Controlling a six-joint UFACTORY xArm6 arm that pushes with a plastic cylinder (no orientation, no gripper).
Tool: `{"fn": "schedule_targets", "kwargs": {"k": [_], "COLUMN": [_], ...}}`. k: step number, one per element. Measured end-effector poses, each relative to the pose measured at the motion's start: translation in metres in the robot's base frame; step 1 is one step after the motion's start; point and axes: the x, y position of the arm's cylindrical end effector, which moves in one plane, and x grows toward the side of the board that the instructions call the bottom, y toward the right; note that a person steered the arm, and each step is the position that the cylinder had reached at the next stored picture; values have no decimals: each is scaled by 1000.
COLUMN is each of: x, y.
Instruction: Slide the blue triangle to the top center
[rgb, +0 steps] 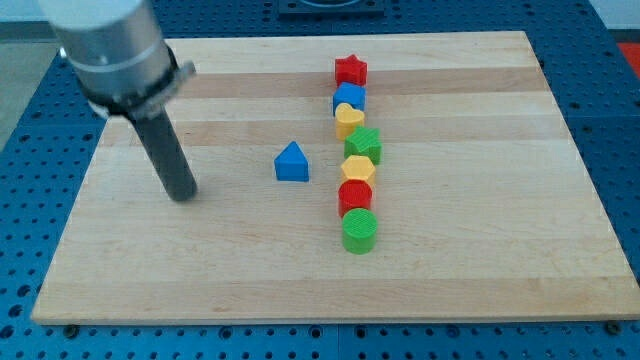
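The blue triangle (291, 162) lies near the middle of the wooden board (480, 260), apart from the other blocks. My tip (183, 195) rests on the board to the triangle's left and slightly lower, with a clear gap between them. The rod rises up and to the left to the arm's grey body at the view's top left.
A near-vertical row of blocks stands right of the triangle: a red star (351, 70), a blue block (349, 97), a yellow heart (349, 119), a green star (365, 144), a yellow hexagon (358, 169), a red cylinder (355, 196), a green cylinder (360, 231).
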Motion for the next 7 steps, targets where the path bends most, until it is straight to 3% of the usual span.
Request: {"fn": "schedule_targets", "kwargs": {"k": [1, 2, 3, 5, 7], "x": [22, 12, -25, -117, -220], "y": [62, 113, 126, 67, 66]}}
